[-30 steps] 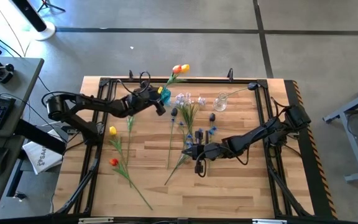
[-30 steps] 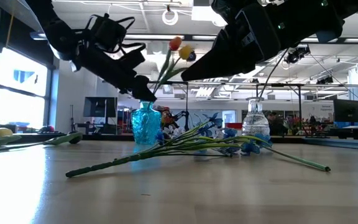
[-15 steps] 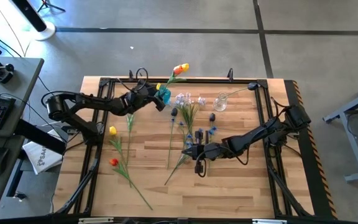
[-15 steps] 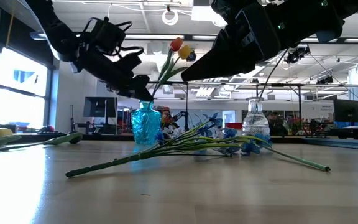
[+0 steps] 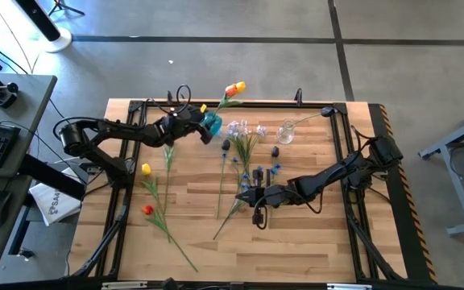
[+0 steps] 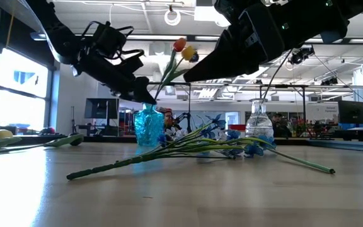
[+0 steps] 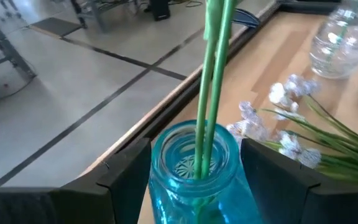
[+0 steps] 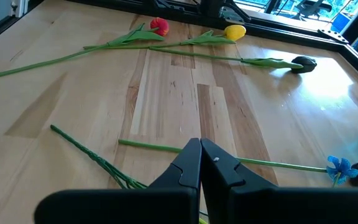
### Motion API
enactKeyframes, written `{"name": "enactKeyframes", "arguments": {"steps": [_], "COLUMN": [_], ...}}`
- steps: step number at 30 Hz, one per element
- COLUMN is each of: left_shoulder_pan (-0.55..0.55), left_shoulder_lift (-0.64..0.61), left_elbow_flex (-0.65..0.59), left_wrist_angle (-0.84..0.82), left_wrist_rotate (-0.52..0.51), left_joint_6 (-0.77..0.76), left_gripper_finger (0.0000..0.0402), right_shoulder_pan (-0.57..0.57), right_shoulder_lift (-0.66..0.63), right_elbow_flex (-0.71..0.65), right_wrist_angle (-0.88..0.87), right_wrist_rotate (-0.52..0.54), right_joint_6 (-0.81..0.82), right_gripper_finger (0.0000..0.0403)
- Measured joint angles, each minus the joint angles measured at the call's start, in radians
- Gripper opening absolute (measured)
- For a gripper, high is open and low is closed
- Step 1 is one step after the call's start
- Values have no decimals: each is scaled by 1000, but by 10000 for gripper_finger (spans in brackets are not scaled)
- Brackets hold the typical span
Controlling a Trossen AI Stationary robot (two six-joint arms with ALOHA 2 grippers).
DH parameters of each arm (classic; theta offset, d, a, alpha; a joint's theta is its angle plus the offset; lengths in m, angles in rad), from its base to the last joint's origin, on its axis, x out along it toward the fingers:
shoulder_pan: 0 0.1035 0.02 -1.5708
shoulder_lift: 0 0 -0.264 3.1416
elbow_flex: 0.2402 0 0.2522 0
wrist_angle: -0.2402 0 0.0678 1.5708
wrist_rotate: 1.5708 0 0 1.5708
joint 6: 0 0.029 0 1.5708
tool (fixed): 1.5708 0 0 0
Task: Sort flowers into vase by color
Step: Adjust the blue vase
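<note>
A blue glass vase point(image 5: 213, 122) stands near the table's far edge with an orange and a yellow tulip point(image 5: 234, 88) in it, their two stems point(image 7: 211, 81) rising from its mouth. My left gripper point(image 5: 193, 126) is open, with a finger on each side of the vase's neck point(image 7: 194, 165). I see no contact. A red tulip point(image 5: 147, 209) and a yellow tulip point(image 5: 146, 169) lie on the table's left part. Pale blossom sprays point(image 5: 244, 129) and blue clusters point(image 5: 264, 171) lie in the middle. My right gripper point(image 5: 256, 196) is shut, holds nothing, and hovers over their stems point(image 8: 148, 146).
A clear glass vase point(image 5: 286, 131) with one long stem in it stands to the right of the blue one. Loose stems fan toward the near edge point(image 5: 180, 246). A black rail frames the table point(image 5: 127, 161). Bare wood lies in the near right part point(image 5: 312, 242).
My left gripper has shifted a little at the blue vase and has sunk slightly. The vase and its two tulips have stayed put. The right arm has kept still.
</note>
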Motion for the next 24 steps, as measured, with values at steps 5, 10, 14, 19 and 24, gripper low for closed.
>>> {"name": "enactKeyframes", "arguments": {"steps": [5, 10, 14, 19, 24], "left_shoulder_pan": [0, 0, 0, 0, 0], "left_shoulder_lift": [21, 57, 62, 62, 62], "left_elbow_flex": [0, 1, 1, 1, 1], "left_wrist_angle": [4, 46, 70, 72, 72], "left_wrist_rotate": [6, 6, 6, 6, 4], "left_joint_6": [8, 19, 17, -1, 1], "left_gripper_finger": [237, 237, 236, 218, 185], "right_shoulder_pan": [0, 0, 0, 0, 0], "right_shoulder_lift": [0, 0, 0, 0, 0], "right_elbow_flex": [0, 0, 0, 0, 0], "right_wrist_angle": [0, 0, 0, 0, 0], "right_wrist_rotate": [0, 0, 0, 0, 0], "right_joint_6": [0, 0, 0, 0, 0], "right_gripper_finger": [0, 0, 0, 0, 0]}}
